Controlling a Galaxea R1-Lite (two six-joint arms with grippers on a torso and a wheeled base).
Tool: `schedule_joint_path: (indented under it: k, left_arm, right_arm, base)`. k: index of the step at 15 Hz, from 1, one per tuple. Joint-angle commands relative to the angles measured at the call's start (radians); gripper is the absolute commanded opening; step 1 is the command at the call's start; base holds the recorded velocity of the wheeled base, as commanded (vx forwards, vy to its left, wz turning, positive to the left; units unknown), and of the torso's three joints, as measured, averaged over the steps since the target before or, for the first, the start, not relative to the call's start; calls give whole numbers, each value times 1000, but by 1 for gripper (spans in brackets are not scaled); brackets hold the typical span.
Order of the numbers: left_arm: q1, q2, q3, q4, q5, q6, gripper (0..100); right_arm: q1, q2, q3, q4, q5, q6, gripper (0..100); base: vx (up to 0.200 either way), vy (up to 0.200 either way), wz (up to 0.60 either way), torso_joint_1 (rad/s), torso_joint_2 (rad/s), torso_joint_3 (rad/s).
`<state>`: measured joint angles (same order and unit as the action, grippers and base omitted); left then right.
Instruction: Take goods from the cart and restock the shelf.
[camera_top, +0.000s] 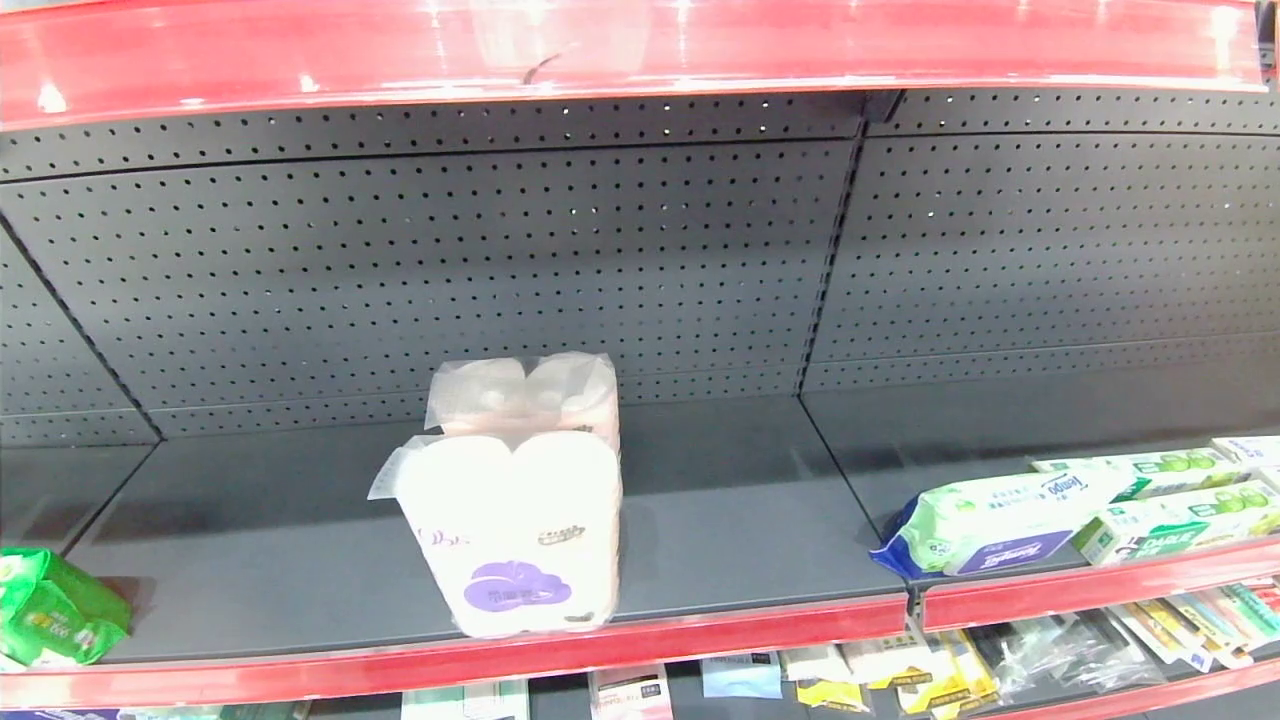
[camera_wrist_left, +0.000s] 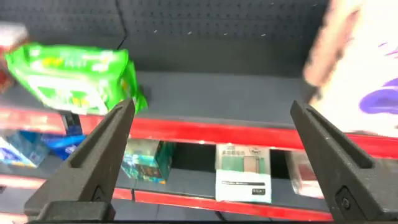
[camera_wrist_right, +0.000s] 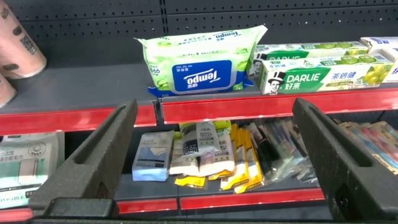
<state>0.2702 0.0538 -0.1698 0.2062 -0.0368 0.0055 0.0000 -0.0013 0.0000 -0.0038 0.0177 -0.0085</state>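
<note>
Toilet-roll pack (camera_top: 515, 540) (purple cloud label (camera_top: 517, 588)) upright at front of grey shelf (camera_top: 750, 520)

I'm seeing a dark grey pegboard back panel (camera_top: 500, 260), split by an upright seam (camera_top: 832, 250). Glossy red trim (camera_top: 600, 50) overhead catches bright glare, and a red strip (camera_top: 300, 668) edges the grey shelf (camera_top: 250, 540).

I have the left gripper (camera_wrist_left: 211, 165) held level, its two dark jaws spread wide apart and pointing forward. The right gripper (camera_wrist_right: 211, 165) sits in the same pose, jaws parted just as wide, tips straight ahead. Both wrists look level, neither rolled to a side.
</note>
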Motion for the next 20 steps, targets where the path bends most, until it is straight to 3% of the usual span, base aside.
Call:
schedule_joint_path:
  k: [1, 4, 12, 18, 20]
  left_arm:
    - [3, -54, 139, -189, 5, -25, 100]
    - [4, -54, 170, -202, 11, -9, 100]
    - [4, -54, 168, -202, 11, -7, 100]
    - [4, -54, 168, -202, 11, -7, 100]
    - [4, -54, 168, -202, 11, -7, 100]
  right_arm:
    - [0, 1, 0, -1, 1, 2, 100]
    - [0, 1, 0, -1, 1, -1, 100]
    - [0, 1, 0, 1, 2, 2, 100]
    - [0, 1, 0, 1, 2, -1, 100]
    - [0, 1, 0, 1, 2, -1, 100]
  base:
    - [0, 0, 0, 0, 0, 0]
    - [0, 0, 0, 0, 0, 0]
    - [0, 0, 0, 0, 0, 0]
    - [0, 0, 600, 2, 3, 4]
    - [0, 0, 0, 0, 0, 0]
